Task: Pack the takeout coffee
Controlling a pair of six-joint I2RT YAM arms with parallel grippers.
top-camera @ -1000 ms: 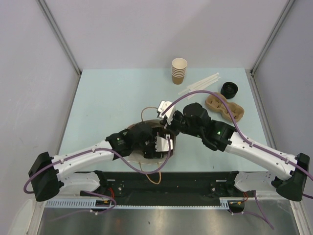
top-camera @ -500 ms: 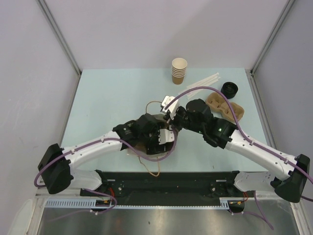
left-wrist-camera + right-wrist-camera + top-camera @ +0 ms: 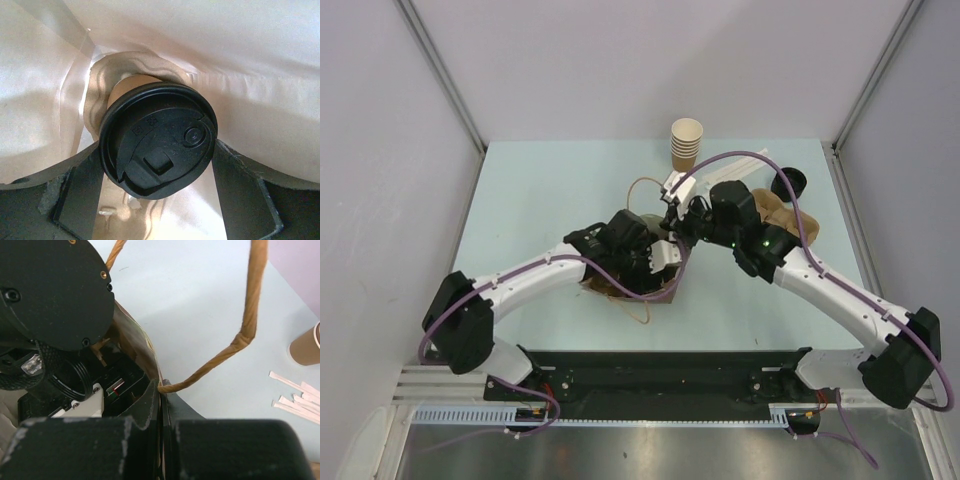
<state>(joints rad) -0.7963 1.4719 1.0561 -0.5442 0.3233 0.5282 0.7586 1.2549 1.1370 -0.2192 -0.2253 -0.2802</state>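
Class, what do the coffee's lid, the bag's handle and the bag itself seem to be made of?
The takeout coffee lid: probably black plastic, semi-gloss with moulded markings. The bag handle: twisted brown paper cord, matte, spiral ridges. The paper bag: thin creased paper, pale inside.

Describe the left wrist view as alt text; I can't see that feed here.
The takeout coffee, black lid facing the camera, is gripped between the left tool's two dark fingers. Pale paper bag walls surround it, so it is inside the bag.
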